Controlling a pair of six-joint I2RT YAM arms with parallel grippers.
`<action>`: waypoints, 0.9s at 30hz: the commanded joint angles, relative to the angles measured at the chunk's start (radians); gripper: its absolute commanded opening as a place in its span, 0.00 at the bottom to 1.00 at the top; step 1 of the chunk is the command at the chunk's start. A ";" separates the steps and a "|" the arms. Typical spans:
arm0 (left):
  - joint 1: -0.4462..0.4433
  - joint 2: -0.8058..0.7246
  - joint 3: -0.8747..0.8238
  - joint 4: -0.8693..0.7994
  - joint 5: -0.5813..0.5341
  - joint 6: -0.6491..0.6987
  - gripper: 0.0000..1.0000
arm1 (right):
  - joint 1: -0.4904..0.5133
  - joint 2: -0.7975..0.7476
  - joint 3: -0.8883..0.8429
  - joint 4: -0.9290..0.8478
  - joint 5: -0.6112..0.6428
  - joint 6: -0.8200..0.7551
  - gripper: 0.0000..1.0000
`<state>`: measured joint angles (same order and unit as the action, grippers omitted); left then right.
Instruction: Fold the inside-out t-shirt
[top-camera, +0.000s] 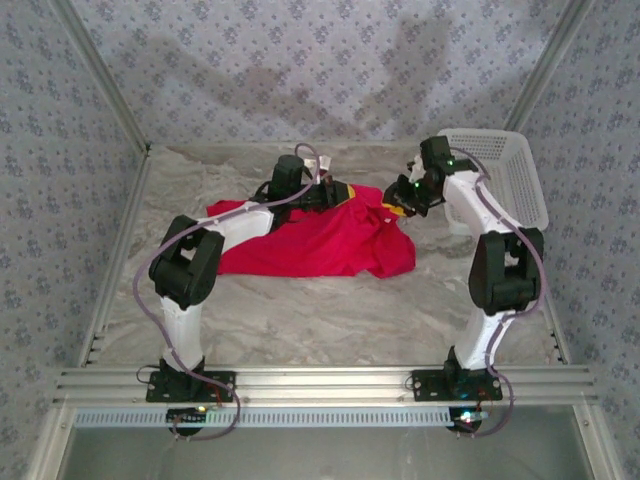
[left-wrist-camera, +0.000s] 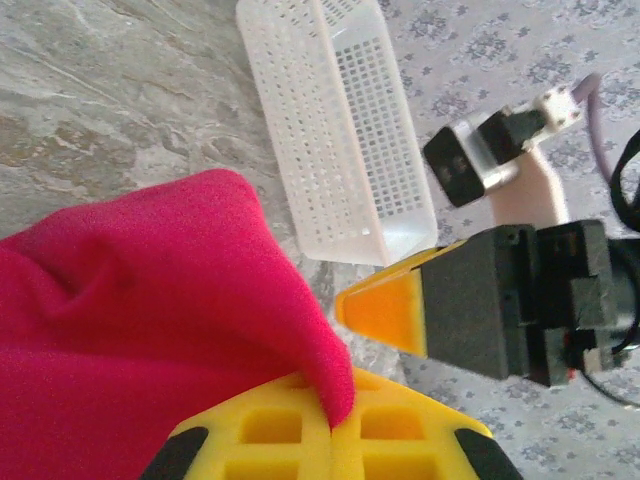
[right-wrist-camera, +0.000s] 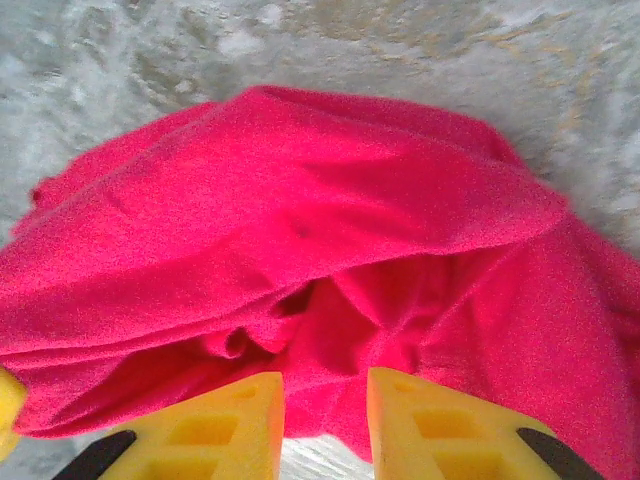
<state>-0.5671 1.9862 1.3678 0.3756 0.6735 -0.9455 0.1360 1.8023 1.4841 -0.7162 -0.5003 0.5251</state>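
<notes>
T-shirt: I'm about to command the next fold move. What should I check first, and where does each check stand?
1. Hold of the left gripper on the t-shirt: ok, shut on a fold of cloth.
2. Hold of the right gripper on cloth: not ok, jaws apart, cloth just past the tips.
3. Cloth lying flat: not ok, bunched and creased.
4. The basket apart from the cloth: ok.
5. Bare table in front for laying out: ok.
6. Seams showing inside-out: cannot tell.

left wrist view: t-shirt (left-wrist-camera: 130, 330) cut off at left edge, basket (left-wrist-camera: 340, 130) cropped at top
</notes>
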 joint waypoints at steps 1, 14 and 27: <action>-0.007 0.014 0.008 0.077 0.042 -0.039 0.00 | 0.013 0.004 -0.092 0.253 -0.120 0.096 0.31; -0.007 0.010 -0.022 0.106 0.022 -0.057 0.00 | 0.135 0.118 -0.117 0.509 -0.126 0.357 0.49; 0.063 0.007 -0.027 0.063 0.003 -0.022 0.00 | 0.078 -0.094 -0.131 0.226 -0.047 0.247 0.00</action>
<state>-0.5343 1.9862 1.3449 0.4221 0.6800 -0.9932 0.2390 1.8378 1.3476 -0.3634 -0.5652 0.8516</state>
